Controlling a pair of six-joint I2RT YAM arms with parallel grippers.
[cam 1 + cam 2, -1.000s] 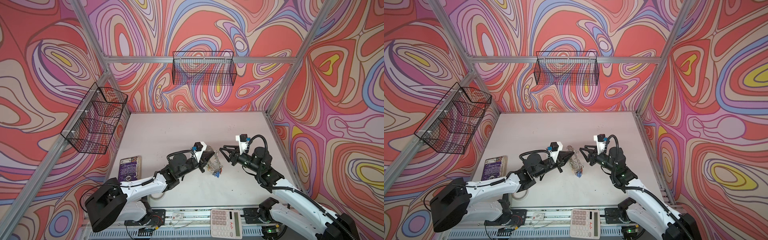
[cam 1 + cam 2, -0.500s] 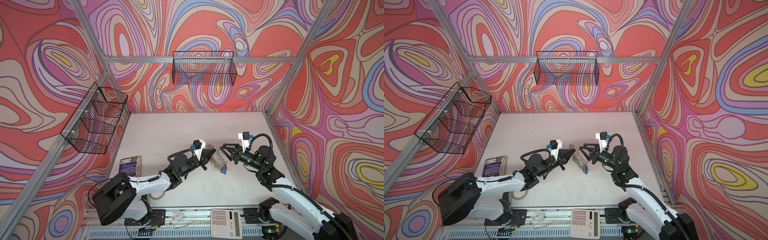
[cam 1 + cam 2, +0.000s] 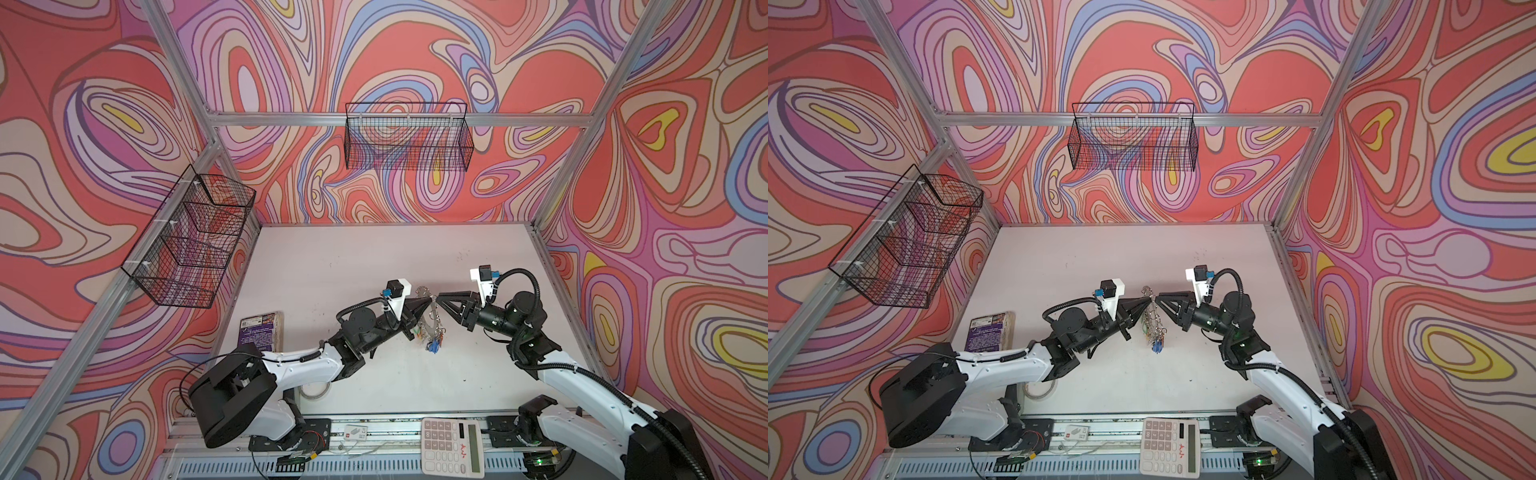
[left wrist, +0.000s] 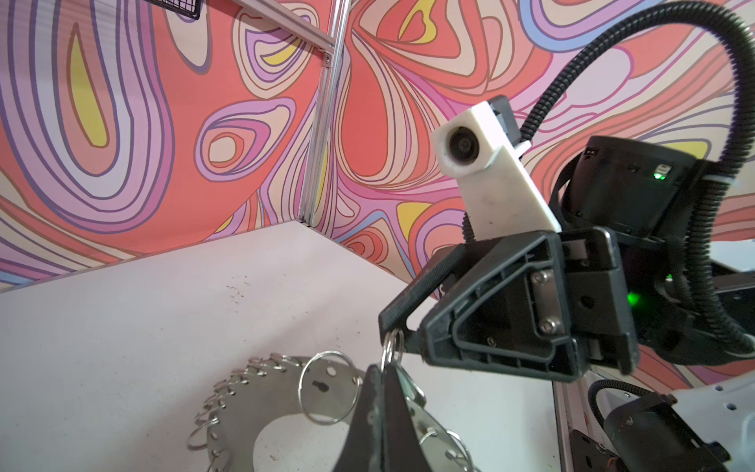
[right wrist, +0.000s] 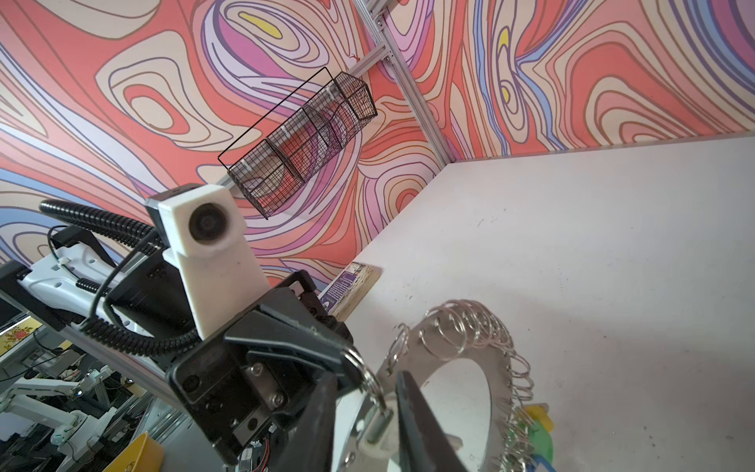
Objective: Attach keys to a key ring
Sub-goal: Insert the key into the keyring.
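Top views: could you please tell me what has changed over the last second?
The right gripper moved in toward the left gripper and narrowed its jaws around a small split ring on the rim of the key ring; a gap still shows, so no firm pinch. The left gripper stayed shut on the key ring, keys dangling; book and calculator unmoved.

White desk (image 3: pixel 374 257) boxed in by swirl-patterned walls (image 3: pixel 415 50). A purple book (image 3: pixel 259 332) lies at its left edge, and a tape roll (image 3: pixel 316 395) lies near the front, partly hidden. A calculator (image 3: pixel 453 444) and a small white card (image 3: pixel 356 432) rest on the front rail (image 3: pixel 390 422). A wire basket (image 3: pixel 409 143) hangs on the back wall, and a three-part basket (image 3: pixel 191 237) hangs on the left one
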